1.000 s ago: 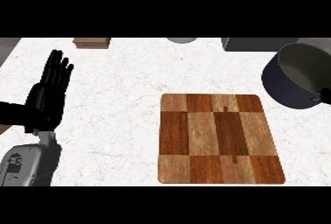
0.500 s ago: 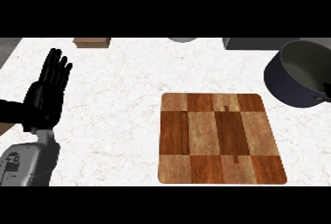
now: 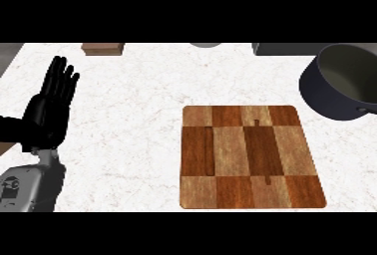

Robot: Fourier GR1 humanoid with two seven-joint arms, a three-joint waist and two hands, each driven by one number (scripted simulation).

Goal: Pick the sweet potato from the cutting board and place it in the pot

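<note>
A wooden cutting board [image 3: 250,155] lies on the white marble counter, right of centre, with nothing on it. A dark pot [image 3: 344,82] stands at the right edge, beyond the board, cut off by the view's edge; what shows of its pale inside holds nothing. No sweet potato shows anywhere. My left hand [image 3: 49,113] rests open at the left edge, fingers straight and pointing up, far from the board. My right hand is out of view.
A small brown block [image 3: 102,48] sits at the counter's far edge on the left. A grey round object [image 3: 206,45] and a dark grey object [image 3: 283,48] peek in along the far edge.
The view has hardly changed, and the pot sits in about the same spot at the right edge. My left hand has moved slightly to the left.
</note>
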